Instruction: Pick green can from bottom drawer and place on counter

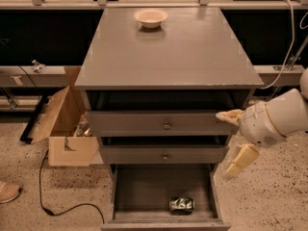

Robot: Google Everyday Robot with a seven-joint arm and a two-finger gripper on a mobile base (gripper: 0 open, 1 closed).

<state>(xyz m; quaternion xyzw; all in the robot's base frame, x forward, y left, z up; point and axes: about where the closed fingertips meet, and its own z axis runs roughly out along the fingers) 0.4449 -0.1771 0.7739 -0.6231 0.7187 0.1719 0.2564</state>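
Note:
The green can lies on its side on the floor of the open bottom drawer, near its front edge and right of centre. The counter is the grey top of the cabinet above. My gripper hangs at the right side of the cabinet, level with the two upper drawers. It is open and empty, with one cream fingertip by the top drawer's right end and the other lower down. It is above and to the right of the can, well apart from it.
A pale bowl stands at the back of the counter. Two shallower drawers with round knobs sit slightly ajar above the bottom one. An open cardboard box, a black cable and a shoe are on the floor at left.

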